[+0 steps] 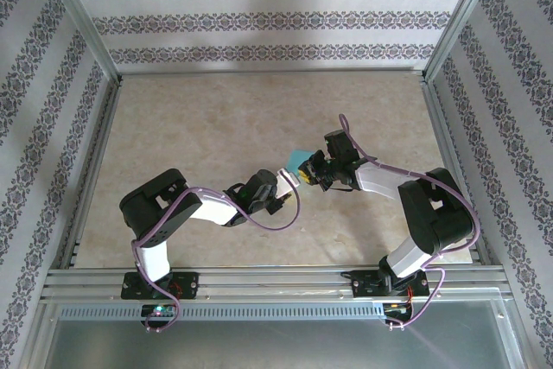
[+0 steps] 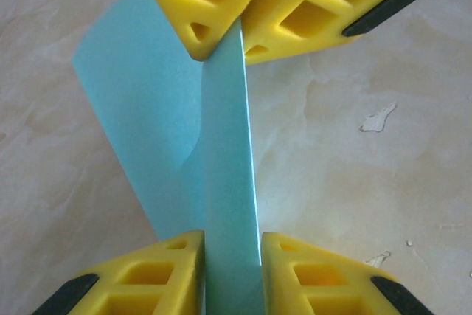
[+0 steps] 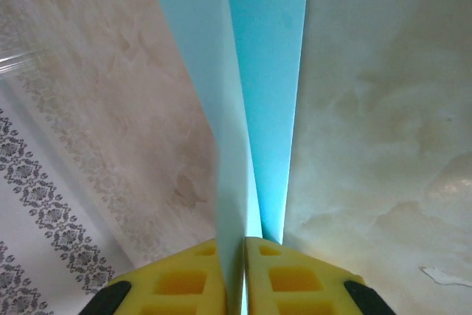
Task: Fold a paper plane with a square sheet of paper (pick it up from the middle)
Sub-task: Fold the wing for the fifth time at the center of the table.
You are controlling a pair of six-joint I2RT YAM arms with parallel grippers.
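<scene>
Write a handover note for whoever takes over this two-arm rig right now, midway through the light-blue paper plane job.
Right gripper: shut on the light-blue folded paper plane.
Left gripper: jaws apart either side of the plane's other end; grip unclear.
Plane: spans between both grippers, over the beige marbled table.
Done: long creases in, not yet a narrow dart shape.
Left: probably secure the left grip, then finish the remaining folds.

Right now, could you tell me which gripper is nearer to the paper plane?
Right. The right gripper is shut on the paper plane; the left gripper straddles its other end, contact unclear.
</scene>
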